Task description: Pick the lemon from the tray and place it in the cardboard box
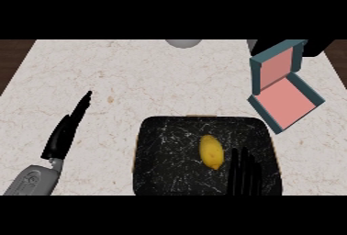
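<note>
Yellow lemon [211, 152] lying near centre of black tray [163, 137], right robot hand [243, 172] just beside lemon with fingers straight and unclasped, best curled around lemon's middle before lifting toward open cardboard box [284, 102] beyond tray; left robot hand [66, 133] held open above tabletop [136, 78].

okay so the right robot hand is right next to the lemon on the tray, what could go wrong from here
Two risks. The lemon lies loose on the black tray, and the right robot hand sits just beside it with straight fingers; a sideways nudge could roll it away before a grasp. The cardboard box lies tilted near the counter's far right edge, lid open, so a carried lemon might clip the lid or miss the opening.
</note>
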